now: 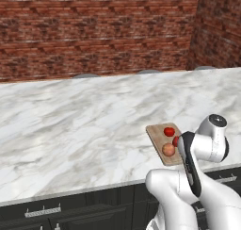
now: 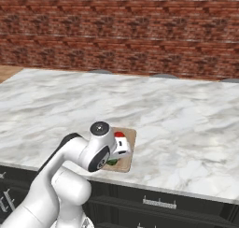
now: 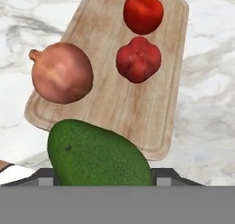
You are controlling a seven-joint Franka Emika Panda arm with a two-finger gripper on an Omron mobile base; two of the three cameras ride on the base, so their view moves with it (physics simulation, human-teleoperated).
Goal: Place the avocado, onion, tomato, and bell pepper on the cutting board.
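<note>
In the hand view the dark green avocado (image 3: 98, 156) sits close up between my gripper (image 3: 105, 178), whose fingers (image 3: 170, 175) press its two sides, over the near edge of the cutting board (image 3: 98, 30). On the wooden board lie the peach-tan onion (image 3: 61, 73) at the left, the lobed red bell pepper (image 3: 138, 59) in the middle and the smooth red tomato (image 3: 143, 12) at the far end. From the left base I see the board (image 1: 156, 133), tomato (image 1: 169, 131), onion (image 1: 168, 150) and part of the pepper (image 1: 175, 140) behind my arm. From the right, the avocado (image 2: 112, 162) peeks out under my hand.
The board (image 2: 131, 137) lies near the front edge of a wide marble counter (image 1: 70, 125). A brick wall (image 1: 94, 31) runs behind it. Dark cabinet fronts with handles (image 2: 158, 203) sit below the counter edge.
</note>
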